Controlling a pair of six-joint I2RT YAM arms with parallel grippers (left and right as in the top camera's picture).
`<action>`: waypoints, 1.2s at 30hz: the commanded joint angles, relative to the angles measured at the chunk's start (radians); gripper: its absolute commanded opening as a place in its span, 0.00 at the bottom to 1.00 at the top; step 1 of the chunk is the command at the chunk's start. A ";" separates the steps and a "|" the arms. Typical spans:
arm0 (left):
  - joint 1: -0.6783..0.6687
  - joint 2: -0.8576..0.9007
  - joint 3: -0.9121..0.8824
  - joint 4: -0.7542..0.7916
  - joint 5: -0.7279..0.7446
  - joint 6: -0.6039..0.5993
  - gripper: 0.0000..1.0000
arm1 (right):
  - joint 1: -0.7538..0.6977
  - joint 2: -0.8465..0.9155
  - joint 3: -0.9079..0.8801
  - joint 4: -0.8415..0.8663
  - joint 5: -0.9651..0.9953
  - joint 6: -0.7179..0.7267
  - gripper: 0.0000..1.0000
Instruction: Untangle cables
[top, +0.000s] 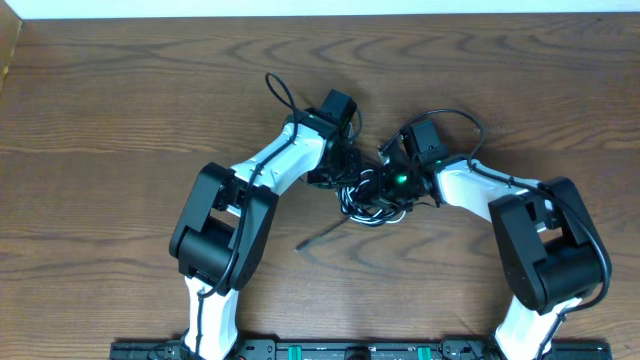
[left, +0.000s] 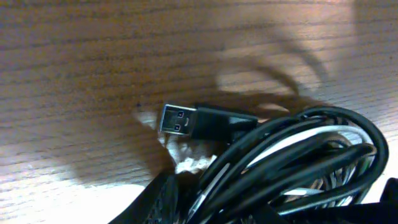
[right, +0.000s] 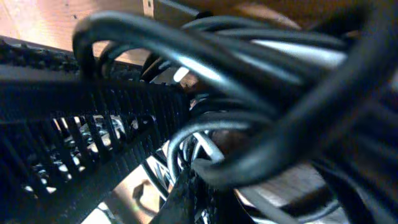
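Note:
The cables (top: 372, 205) lie as one knotted heap of thin black cords and one white cord at the table's middle, between both arms. My left gripper (top: 345, 180) meets the heap from the left. In its wrist view the cables (left: 292, 162) run down between its fingers (left: 163, 196), and the left gripper (left: 201, 208) is part open around them. A black USB plug (left: 180, 119) sticks out to the left on the wood. My right gripper (top: 385, 182) is shut at the heap's right side. Black loops (right: 249, 68) crowd the right gripper (right: 206, 193); whether a cord is pinched is hidden.
One black cord end (top: 322, 237) trails off toward the front left of the heap. The arms' own thicker wires loop behind each wrist (top: 280, 92) (top: 462, 118). A black ribbed part (right: 81, 106) stands close beside the right fingers. A rail (top: 320, 350) runs along the front edge.

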 joint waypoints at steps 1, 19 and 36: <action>-0.009 0.024 -0.006 -0.008 0.001 0.021 0.29 | 0.006 0.019 -0.008 0.008 -0.051 0.125 0.09; -0.009 0.024 -0.006 -0.101 -0.002 0.021 0.23 | -0.003 0.019 -0.008 0.011 -0.164 0.344 0.14; -0.009 0.024 -0.006 -0.105 -0.002 0.021 0.22 | -0.039 0.019 -0.008 0.032 -0.118 0.272 0.08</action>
